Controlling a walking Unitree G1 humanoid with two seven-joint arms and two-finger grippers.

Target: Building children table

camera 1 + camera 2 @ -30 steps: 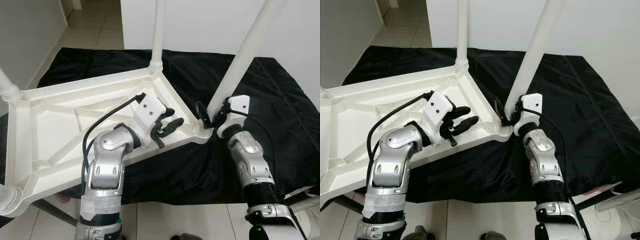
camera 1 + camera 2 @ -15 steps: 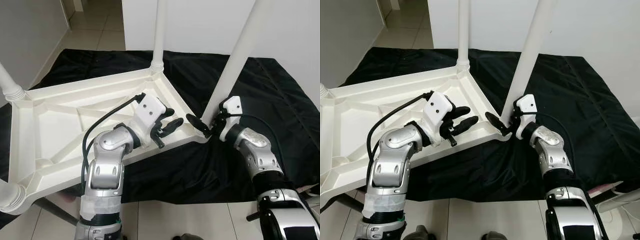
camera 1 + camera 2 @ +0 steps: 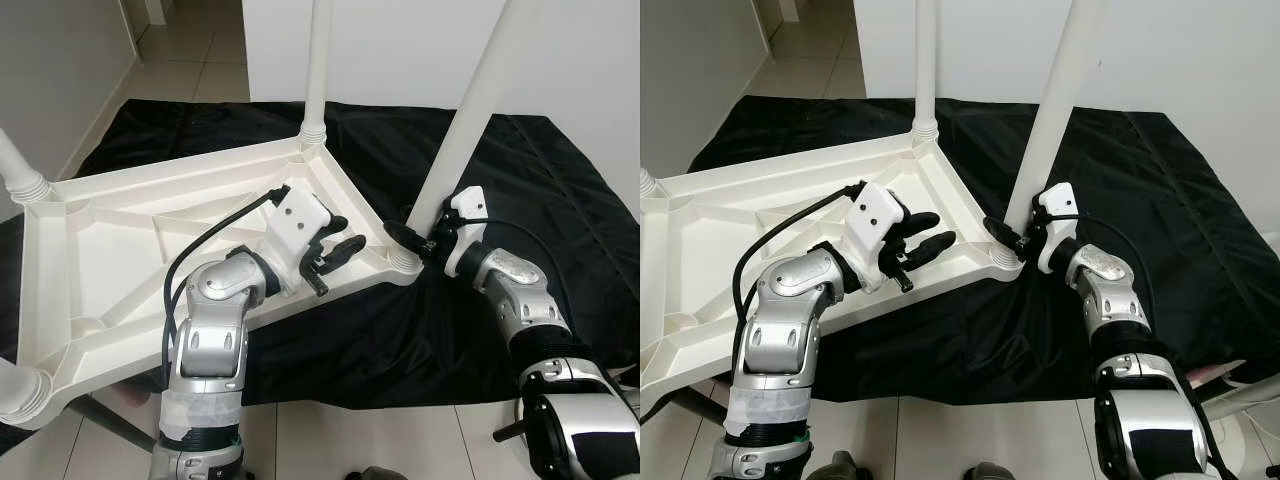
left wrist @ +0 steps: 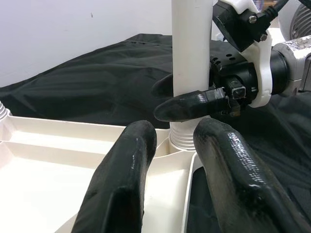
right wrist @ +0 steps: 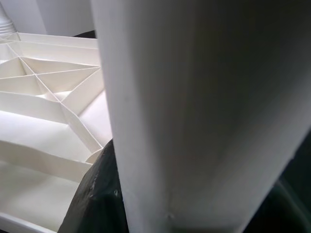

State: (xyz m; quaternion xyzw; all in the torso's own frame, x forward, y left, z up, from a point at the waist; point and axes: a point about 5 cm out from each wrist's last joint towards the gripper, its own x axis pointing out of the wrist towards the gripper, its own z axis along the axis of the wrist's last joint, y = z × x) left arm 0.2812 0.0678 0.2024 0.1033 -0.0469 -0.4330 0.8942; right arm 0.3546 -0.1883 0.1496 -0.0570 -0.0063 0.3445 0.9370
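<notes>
A white plastic table top (image 3: 110, 250) lies upside down and tilted, ribs showing. A white leg (image 3: 470, 110) stands in its near right corner socket (image 3: 403, 262). My right gripper (image 3: 413, 233) is shut on that leg just above the socket; in the left wrist view one of its black fingers (image 4: 189, 107) crosses the front of the leg (image 4: 191, 48). My left gripper (image 3: 343, 237) sits at the near rim, pointing at that corner. Its fingers (image 4: 228, 160) are open and hold nothing.
A black cloth (image 3: 540, 180) covers the work table under the table top. A white wall (image 3: 400, 50) rises behind, with tiled floor (image 3: 180, 50) at the far left. More legs stand at the far corner (image 3: 317, 70), the left corner (image 3: 20, 175) and the near left corner (image 3: 18, 395).
My right forearm has swung out to the right and its gripper has turned around the leg's base, closing on it again. The left gripper stays put.
</notes>
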